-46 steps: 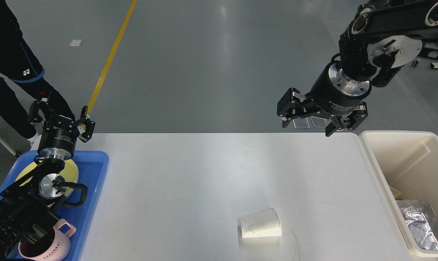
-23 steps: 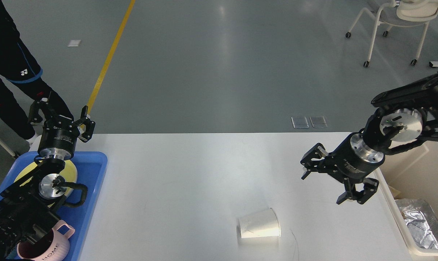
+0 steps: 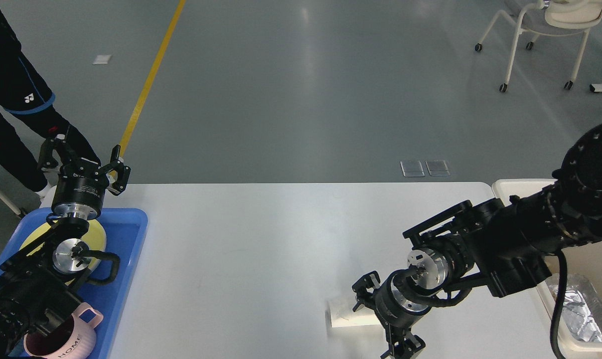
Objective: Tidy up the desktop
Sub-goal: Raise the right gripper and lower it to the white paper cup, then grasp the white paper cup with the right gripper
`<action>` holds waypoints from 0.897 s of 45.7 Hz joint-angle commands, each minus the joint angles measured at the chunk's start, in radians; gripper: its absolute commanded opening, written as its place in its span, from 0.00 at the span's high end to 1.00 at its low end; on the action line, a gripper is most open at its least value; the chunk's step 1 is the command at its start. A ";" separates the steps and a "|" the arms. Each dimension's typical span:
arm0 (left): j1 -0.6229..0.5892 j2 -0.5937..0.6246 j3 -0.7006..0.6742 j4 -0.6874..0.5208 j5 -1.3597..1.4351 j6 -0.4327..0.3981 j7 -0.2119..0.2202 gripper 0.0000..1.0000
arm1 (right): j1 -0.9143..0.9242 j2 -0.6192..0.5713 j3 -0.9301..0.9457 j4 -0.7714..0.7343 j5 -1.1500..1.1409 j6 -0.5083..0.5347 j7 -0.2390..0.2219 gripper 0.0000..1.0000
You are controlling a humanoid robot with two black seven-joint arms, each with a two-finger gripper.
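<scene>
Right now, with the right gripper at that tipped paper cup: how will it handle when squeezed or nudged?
The paper cup looks thin-walled and white, so probably very light and easy to crush. It lies on its side on the smooth desktop, so a nudge may roll it in an arc. The right gripper straddles it with jaws open; gentle force seems wise.

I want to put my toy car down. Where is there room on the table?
The big bare patch of the desktop lies between the blue tray and the right pincer. The far edge is bare too. It is crowded at the near right, where that pincer is at the tipped paper cup, and in the tray, with the plate and pink mug.
</scene>
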 commanded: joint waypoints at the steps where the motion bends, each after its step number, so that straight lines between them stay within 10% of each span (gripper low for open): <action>1: 0.000 0.000 -0.002 0.000 0.000 0.001 0.000 0.03 | -0.025 0.003 0.035 -0.077 0.015 -0.023 0.003 0.00; 26: 0.000 -0.001 0.000 0.001 0.000 0.000 0.000 0.03 | -0.165 0.057 0.071 -0.195 0.010 -0.112 0.108 0.04; 33: 0.000 0.000 0.000 0.000 0.000 0.000 0.000 0.03 | -0.186 0.071 0.073 -0.198 0.009 -0.118 0.179 0.42; 34: 0.000 0.000 0.000 0.000 0.000 0.000 0.000 0.03 | -0.190 0.077 0.073 -0.198 0.006 -0.129 0.181 0.73; 36: 0.000 -0.001 0.000 0.000 0.000 0.000 0.000 0.03 | -0.191 0.078 0.073 -0.198 -0.010 -0.138 0.181 0.94; 41: 0.000 0.000 0.000 0.000 0.000 0.000 0.000 0.03 | -0.188 0.078 0.073 -0.192 -0.083 -0.164 0.181 1.00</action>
